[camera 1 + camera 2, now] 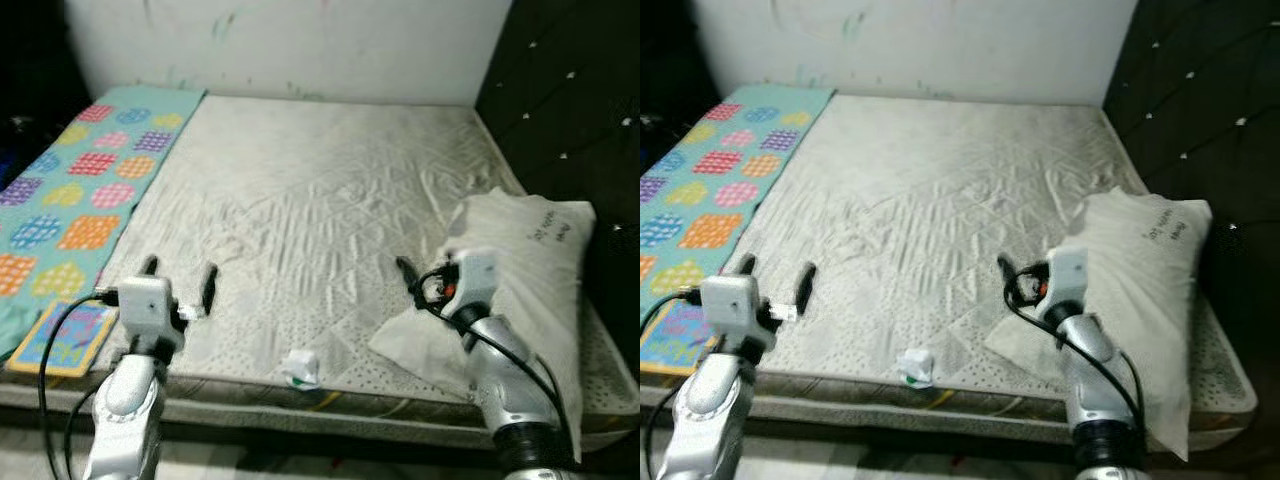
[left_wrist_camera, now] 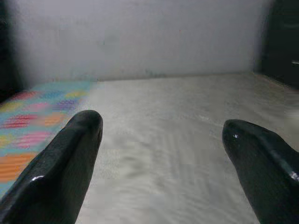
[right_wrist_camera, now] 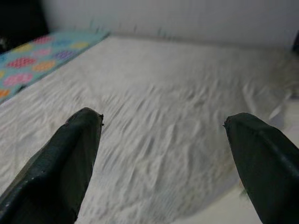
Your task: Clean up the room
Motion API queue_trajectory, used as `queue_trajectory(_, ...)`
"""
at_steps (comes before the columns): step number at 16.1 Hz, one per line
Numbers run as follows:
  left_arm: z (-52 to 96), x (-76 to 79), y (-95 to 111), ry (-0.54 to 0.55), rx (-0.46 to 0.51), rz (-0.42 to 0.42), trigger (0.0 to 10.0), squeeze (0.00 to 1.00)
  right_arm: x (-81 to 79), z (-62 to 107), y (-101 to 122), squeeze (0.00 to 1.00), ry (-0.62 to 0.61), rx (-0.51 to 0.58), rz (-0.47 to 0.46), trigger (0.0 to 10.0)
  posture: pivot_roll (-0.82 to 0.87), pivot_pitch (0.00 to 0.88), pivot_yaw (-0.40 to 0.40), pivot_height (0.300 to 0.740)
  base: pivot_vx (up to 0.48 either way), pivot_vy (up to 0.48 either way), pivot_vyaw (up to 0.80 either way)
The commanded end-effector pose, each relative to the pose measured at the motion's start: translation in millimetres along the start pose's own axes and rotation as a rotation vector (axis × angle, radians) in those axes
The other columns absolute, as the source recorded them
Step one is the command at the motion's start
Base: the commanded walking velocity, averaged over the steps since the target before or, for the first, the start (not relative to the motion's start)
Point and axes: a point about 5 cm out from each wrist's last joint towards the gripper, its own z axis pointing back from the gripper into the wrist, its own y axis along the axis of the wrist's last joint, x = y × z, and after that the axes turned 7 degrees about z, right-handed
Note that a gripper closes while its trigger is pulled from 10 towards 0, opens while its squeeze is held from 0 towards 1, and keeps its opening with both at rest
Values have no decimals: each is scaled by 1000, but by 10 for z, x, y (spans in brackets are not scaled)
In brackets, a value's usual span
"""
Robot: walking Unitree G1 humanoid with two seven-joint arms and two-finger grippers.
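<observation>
Nearest, at about 6 o'clock in the head views, a small crumpled white scrap (image 1: 300,368) with a touch of green lies on the front edge of the bed (image 1: 300,200), between the two arms and apart from both.

At 7 o'clock the left gripper (image 1: 180,277) hovers well above the front left part of the mattress, its two black fingers (image 2: 60,168) spread wide apart with nothing between them. Just beside that arm, at 8 o'clock, a flat book (image 1: 65,338) with a yellow border and a blue cover lies at the bed's front left corner.

At 4 o'clock the right gripper (image 1: 1025,272) is raised over the front right part of the mattress, just beside the pillow (image 1: 520,260). Its fingers (image 3: 65,163) stand wide apart in the right wrist view, holding nothing; whether the gripper touches the pillow cannot be told. The white pillow lies slanted along the bed's right side from 3 to 5 o'clock, with small dark writing near its far end, and its near corner hangs over the front edge of the mattress.

Further off, the pale quilted sheet is creased towards the middle of the bed. At 10 o'clock a turquoise mat (image 1: 85,180) with coloured dotted patches runs along the left side. At 2 o'clock stands a dark tufted headboard (image 1: 570,90), and at 12 o'clock a white wall (image 1: 300,40) with faint marks.
</observation>
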Motion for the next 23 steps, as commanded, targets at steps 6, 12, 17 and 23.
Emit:
queue_trajectory(6,549,68,-116,112,-97,74,10000,0,-65,317,45,0,-63,8,-35,10000,-89,0,-26,740,0,0,0)
queue_trajectory(12,814,-74,-242,285,-149,55,10000,0,-81,432,-197,0,-67,-107,-13,10000,-71,0,-54,740,0,0,0)
queue_trajectory(17,745,-67,-256,297,-151,69,10000,0,-100,475,-281,0,-97,-152,-39,10000,-75,0,-31,740,0,0,0)
queue_trajectory(23,686,-109,-316,343,-168,79,10000,0,-76,460,-324,0,-99,-186,-89,10000,-84,12,-51,740,0,0,-533)
